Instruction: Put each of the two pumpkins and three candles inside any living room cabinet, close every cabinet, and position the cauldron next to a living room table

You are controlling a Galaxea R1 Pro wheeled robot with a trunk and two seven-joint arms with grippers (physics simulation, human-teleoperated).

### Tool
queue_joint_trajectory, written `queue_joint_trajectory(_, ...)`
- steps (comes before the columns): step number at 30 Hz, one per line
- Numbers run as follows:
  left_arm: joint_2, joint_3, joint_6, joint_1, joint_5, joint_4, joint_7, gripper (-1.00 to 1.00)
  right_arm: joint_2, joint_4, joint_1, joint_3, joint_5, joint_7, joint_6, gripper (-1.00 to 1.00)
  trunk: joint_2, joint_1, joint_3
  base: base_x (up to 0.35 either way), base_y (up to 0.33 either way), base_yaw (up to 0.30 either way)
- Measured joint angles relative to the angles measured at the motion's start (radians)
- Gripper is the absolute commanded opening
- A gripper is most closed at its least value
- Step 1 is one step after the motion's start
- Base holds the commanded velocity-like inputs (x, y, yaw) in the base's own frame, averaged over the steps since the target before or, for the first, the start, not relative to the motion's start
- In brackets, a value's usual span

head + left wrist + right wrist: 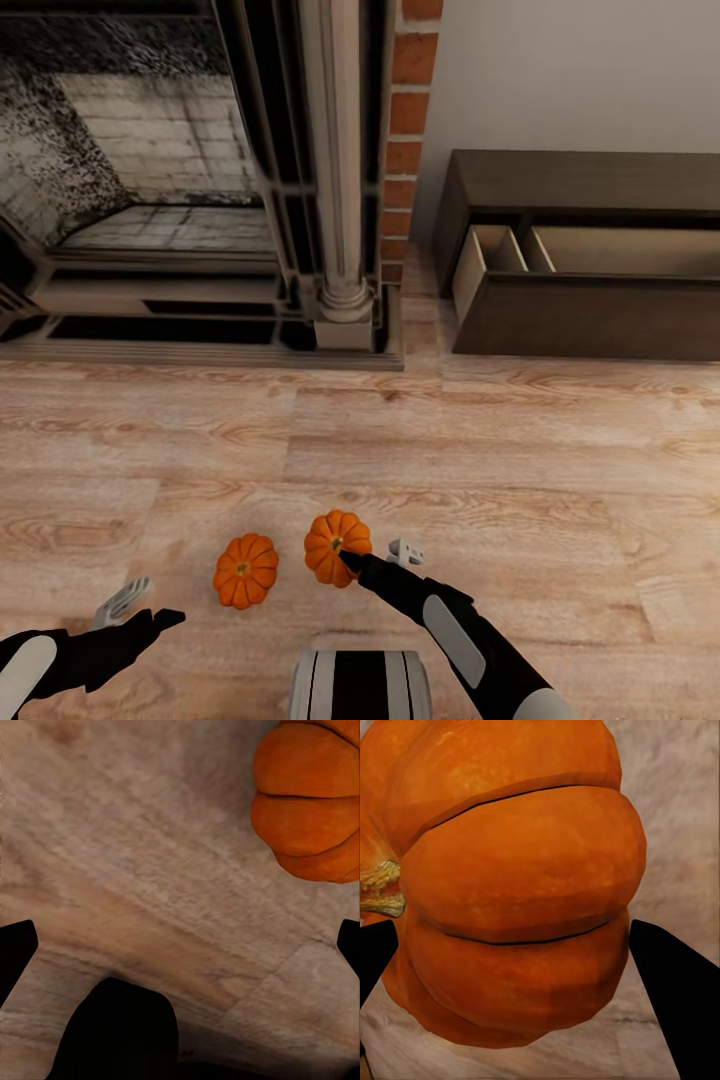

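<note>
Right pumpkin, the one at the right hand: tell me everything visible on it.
The right pumpkin is small, squat, orange and deeply ribbed, with a short tan stem. It sits on the wood floor beside the other pumpkin, apart from it. The right hand is partly closed around it, a dark finger on each side. Whether they touch it cannot be told.

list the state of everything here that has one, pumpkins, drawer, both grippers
right pumpkin: on the floor, sitting between the right gripper's fingers
left pumpkin: on the floor, free, nothing touching it
cabinet drawer: pulled open, the visible compartments empty
right gripper: partly closed, fingers on either side of the right pumpkin
left gripper: open, empty, beside the left pumpkin
</note>
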Motion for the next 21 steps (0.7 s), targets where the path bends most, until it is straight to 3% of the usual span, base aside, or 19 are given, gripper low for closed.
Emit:
queue_joint_trajectory(6, 0.0, 0.0, 0.0, 0.0, -0.001, -0.001, -0.059, 1.0, -0.007, -0.08, 0.003, 0.031, -0.007, 0.001, 0.011, -1.0, -0.001, 0.002, -0.019, 0.0, 0.0, 0.0)
queue_joint_trajectory(13, 0.0, 0.0, 0.0, 0.0, -0.001, -0.001, -0.08, 1.0, -0.013, -0.251, 0.086, 0.037, -0.002, -0.001, 0.075, -1.0, -0.001, 0.002, -0.019, 0.0, 0.0, 0.0)
queue_joint_trajectory(17, 0.0, 0.0, 0.0, 0.0, -0.002, -0.001, -0.081, 1.0, -0.047, -0.37, 0.117, 0.038, -0.002, -0.003, 0.087, -1.0, -0.002, 0.004, -0.035, 0.0, 0.0, 0.0)
queue_joint_trajectory(21, 0.0, 0.0, -0.001, 0.0, -0.002, 0.0, -0.081, 1.0, -0.083, -0.472, 0.135, 0.035, -0.003, -0.006, 0.145, -1.0, -0.003, 0.006, -0.05, 0.0, 0.0, 0.0)
